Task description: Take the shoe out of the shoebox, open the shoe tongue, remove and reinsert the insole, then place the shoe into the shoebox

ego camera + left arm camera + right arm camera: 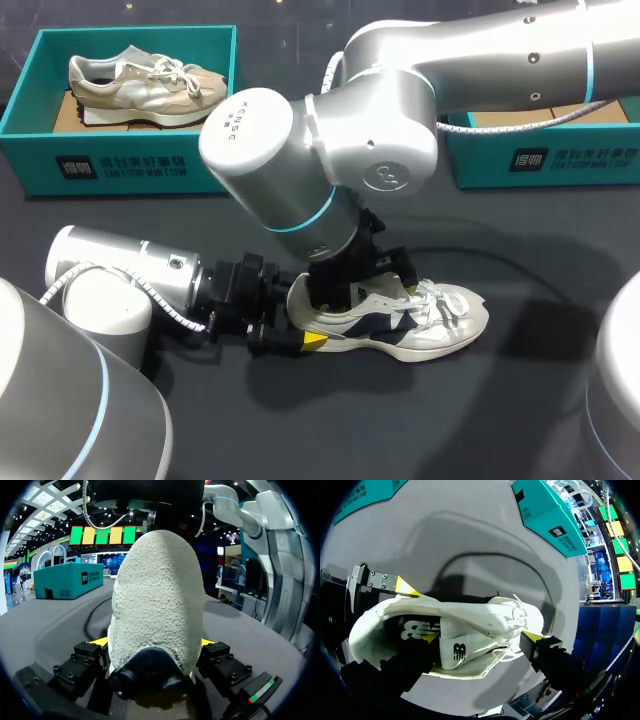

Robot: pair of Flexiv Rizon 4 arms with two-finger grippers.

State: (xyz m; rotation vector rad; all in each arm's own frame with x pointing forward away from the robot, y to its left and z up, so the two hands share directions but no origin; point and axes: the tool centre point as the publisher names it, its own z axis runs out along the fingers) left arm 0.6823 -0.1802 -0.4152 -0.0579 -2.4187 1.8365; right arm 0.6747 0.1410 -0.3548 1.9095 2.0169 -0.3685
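A white and navy shoe [420,318] lies on its sole on the dark tabletop [450,420], outside both boxes, toe pointing toward the robot's right. The left hand [300,328] comes in low from the left and is clamped on the heel [155,580], one yellow tip on each side. The right hand [340,290] reaches down from above into the shoe's mouth, at the tongue [457,647]; it is open and grips nothing. At the far edge stand a teal shoebox [120,165] holding a beige shoe [140,82] and a second teal shoebox [545,160], partly hidden by the right arm. The shoe looks light, with a soft, yielding upper and floppy tongue. The padded heel seems the firmest place to hold while the tongue is lifted by its free edge.
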